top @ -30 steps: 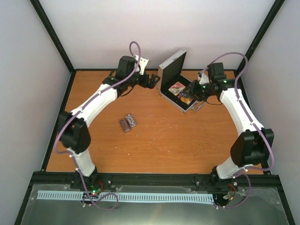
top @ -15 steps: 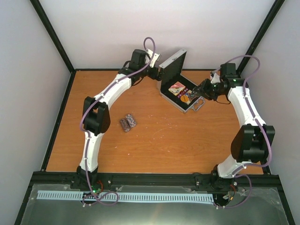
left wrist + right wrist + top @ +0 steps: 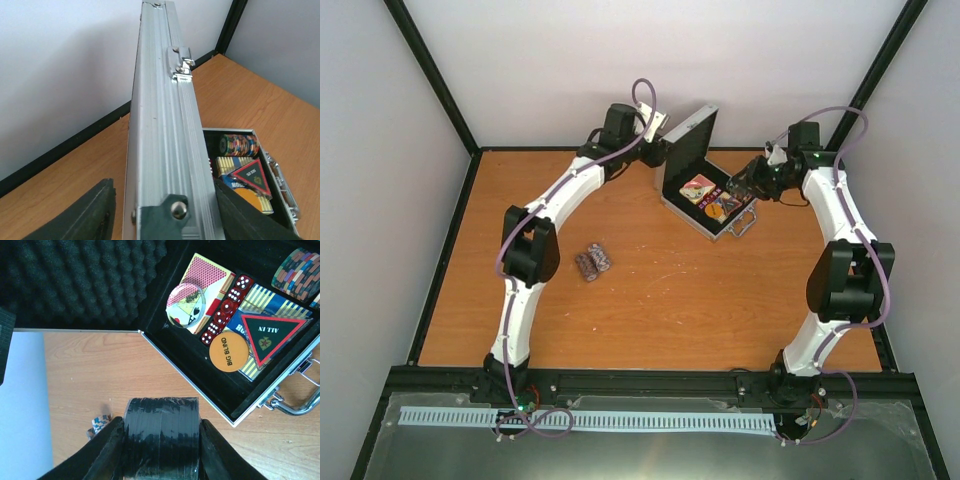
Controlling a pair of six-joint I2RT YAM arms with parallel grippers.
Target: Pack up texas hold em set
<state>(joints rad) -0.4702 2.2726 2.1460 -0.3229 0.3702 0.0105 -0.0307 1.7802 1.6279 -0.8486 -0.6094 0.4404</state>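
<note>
Tabletop (image 3: 670,300): orange-brown wood-grain board with a black frame (image 3: 445,258) at its edge and scattered pale specks on the surface. A little right of centre stands one silver metal case (image 3: 690,221), open, lid raised, its handle (image 3: 746,225) flat on the wood. Left of centre, well apart from it: two wrapped chip stacks (image 3: 593,261), side by side, touching

We see bright, even, diffuse light, leaving only faint, soft shadows on the table (image 3: 670,300). Through the left wrist camera the metal lid (image 3: 160,125) has a mild sheen and the near fingers (image 3: 90,215) are blurred. Through the right, the black-wrapped chip stack (image 3: 161,435) glints faintly, its details sharp.
</note>
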